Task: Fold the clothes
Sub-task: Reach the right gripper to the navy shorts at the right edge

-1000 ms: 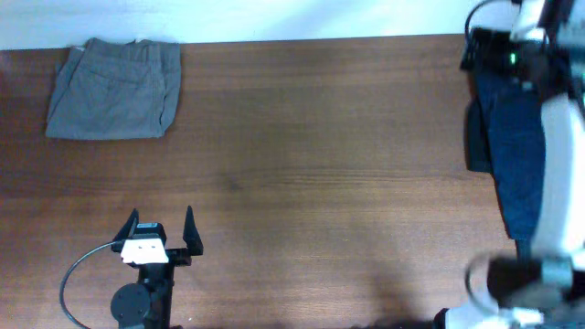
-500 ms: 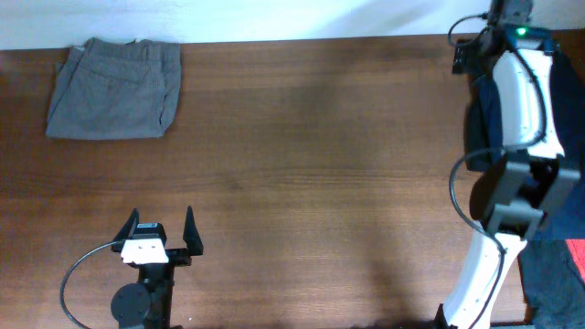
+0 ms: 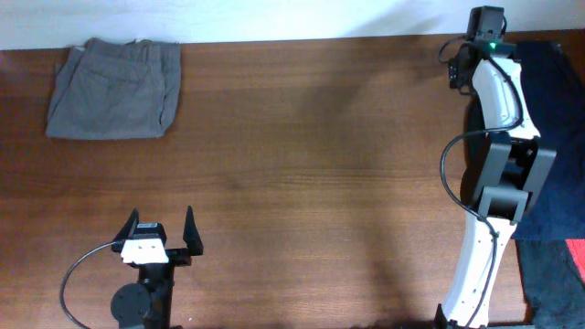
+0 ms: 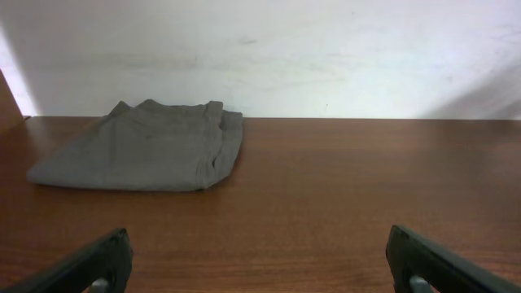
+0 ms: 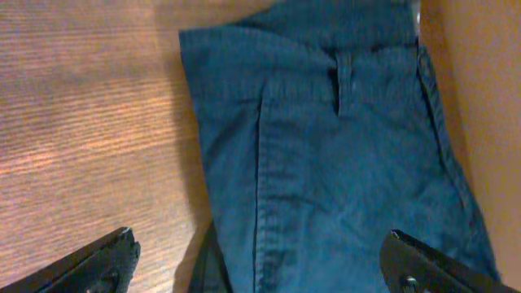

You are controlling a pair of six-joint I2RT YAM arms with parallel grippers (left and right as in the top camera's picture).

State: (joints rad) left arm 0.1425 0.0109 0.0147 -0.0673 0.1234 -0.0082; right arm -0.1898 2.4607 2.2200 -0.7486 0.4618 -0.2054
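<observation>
Overhead view: grey-khaki trousers (image 3: 114,90) folded flat at far left corner of wooden table (image 3: 320,164), well apart from left gripper (image 3: 161,221) near front edge, fingers spread wide, holding nothing. From left wrist, same folded pair ahead on bare wood, beyond the spread jaws. Along right edge, dark navy-blue trousers (image 3: 553,137) laid out, partly under right arm (image 3: 498,110); red garment (image 3: 576,249) peeking in at front right corner. From right wrist, right gripper (image 5: 262,268) over navy waistband, fingers wide apart, gripping nothing.

Wide table (image 3: 320,183) middle free; grey-khaki trousers (image 3: 114,90) block far-left corner; navy trousers (image 3: 562,110) line right edge.
</observation>
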